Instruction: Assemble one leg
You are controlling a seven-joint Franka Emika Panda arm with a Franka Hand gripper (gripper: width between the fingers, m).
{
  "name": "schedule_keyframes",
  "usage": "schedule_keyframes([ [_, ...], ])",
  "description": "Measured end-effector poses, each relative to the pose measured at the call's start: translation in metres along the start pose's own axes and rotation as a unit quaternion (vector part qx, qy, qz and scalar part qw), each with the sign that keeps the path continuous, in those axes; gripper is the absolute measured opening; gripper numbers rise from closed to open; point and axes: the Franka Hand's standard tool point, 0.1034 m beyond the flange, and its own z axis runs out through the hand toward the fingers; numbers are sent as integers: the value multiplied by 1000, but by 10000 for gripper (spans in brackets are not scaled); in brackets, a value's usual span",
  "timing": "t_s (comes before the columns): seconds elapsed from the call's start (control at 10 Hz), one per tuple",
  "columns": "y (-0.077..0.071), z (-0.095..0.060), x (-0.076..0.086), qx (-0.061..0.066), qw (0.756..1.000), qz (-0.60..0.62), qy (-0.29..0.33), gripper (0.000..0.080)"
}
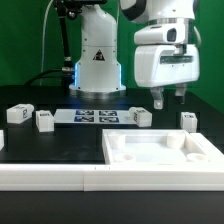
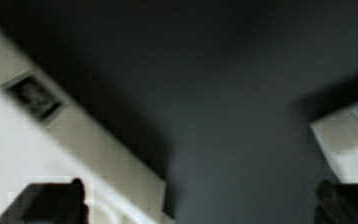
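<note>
while the jaws hang open and empty above the counter (image 1: 60,145), the nearest leg (image 1: 140,116) lies just below them toward the exterior view's right, its long axis seemingly crosswise.

Leg (image 1: 140,116): small white post, black-and-white tag, lying loose; three like legs (image 1: 45,120) in same row, apart.

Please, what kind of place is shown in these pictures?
Probably a robotics lab test bench: a robot arm stands at a black table with a marker board, a tagged leg and a white panel.
</note>
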Motion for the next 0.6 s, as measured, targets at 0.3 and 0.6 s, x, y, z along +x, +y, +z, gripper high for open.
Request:
schedule_keyframes([
  [0.3,-18,7,16,12,988,155,1,648],
  [0.6,-17,12,19,18,969,245,0,648],
])
